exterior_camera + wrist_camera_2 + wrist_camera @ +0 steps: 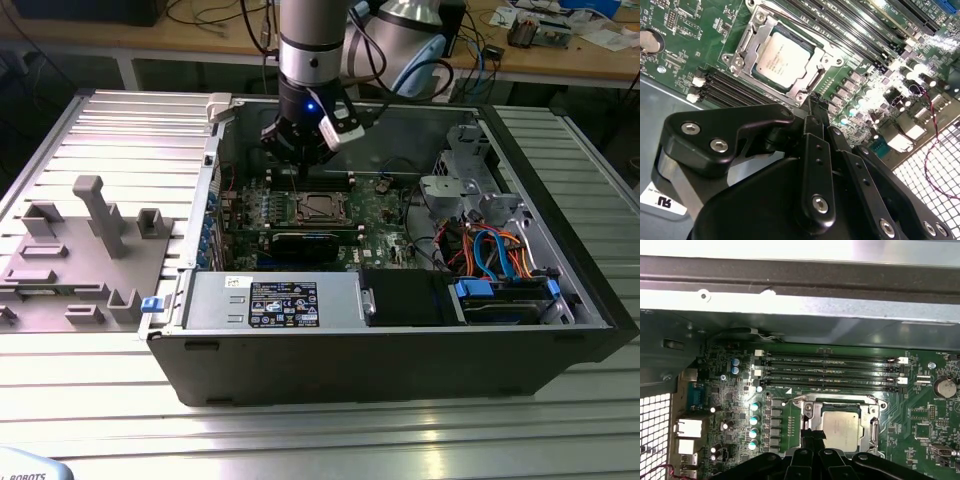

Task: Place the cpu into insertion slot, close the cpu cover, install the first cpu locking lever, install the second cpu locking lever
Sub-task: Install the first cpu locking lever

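Gripper (812,107) sits low over the board, its tips pressed together with nothing between them, right at the edge of the slot (742,42) on the side facing the capacitor row. In the first wrist view the tips (812,435) meet the same rim of the cover (805,415).

Cpu (782,55) already lies flat in the slot, silver top up; also seen in the first wrist view (840,426). Cover (812,75) looks down around the cpu, chip showing through the cut-out. So placing is done and cover closing looks done; judged step in hand is a locking lever. Tips seem placed at a thin lever along the slot edge, but whether either lever is latched I cannot tell. That step would call for a sideways push and a press down along the slot edge without scraping the cpu.

Beyond the slot: four black memory slots (832,371), empty.

Case (300,350) lies open on its side; inside it are the board (385,205), a grey power box (275,300) nearer than the slot, and a drive bay with blue and orange cables (500,255).
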`<state>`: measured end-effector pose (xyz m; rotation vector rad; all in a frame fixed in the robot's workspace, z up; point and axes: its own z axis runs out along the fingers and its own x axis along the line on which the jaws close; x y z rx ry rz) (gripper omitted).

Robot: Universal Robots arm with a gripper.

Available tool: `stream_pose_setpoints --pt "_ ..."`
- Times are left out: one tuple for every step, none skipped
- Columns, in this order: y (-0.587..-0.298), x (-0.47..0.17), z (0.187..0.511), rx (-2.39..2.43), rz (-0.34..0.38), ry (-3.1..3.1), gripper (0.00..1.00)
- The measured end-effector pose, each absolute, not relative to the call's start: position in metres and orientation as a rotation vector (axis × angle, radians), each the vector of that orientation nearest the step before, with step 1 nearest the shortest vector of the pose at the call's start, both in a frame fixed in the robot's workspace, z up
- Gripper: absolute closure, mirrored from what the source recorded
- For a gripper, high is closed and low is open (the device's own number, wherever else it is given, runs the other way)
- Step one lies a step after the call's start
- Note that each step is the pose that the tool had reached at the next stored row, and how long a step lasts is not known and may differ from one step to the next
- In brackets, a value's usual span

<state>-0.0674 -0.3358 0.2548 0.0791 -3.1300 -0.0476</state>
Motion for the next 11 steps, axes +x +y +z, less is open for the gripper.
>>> stream_pose_setpoints --pt "-0.3356 -0.0686 0.2548 0.079 -0.048 -3.130 0.89" --pt "-0.3356 -0.0692 0.2548 0.079 -0.048 -3.130 0.89" --pt "-0.3355 -0.0699 0.2548 0.079 -0.048 -3.130 0.89" --pt "-0.3354 -0.0711 0.2547 0.079 -0.048 -3.130 0.89" --pt "-0.3353 -0.0716 0.2548 0.079 -0.048 -3.130 0.89" --pt "-0.3353 -0.0721 0.2548 0.079 -0.048 -3.130 0.89" --pt "-0.3351 -0.0730 0.2548 0.079 -0.048 -3.130 0.89" --pt "-0.3351 -0.0735 0.2548 0.079 -0.048 -3.130 0.89" --pt "-0.3349 -0.0741 0.2548 0.079 -0.048 -3.130 0.89" --pt "-0.3348 -0.0748 0.2548 0.079 -0.048 -3.130 0.89" --pt "-0.3347 -0.0753 0.2548 0.079 -0.048 -3.130 0.89"
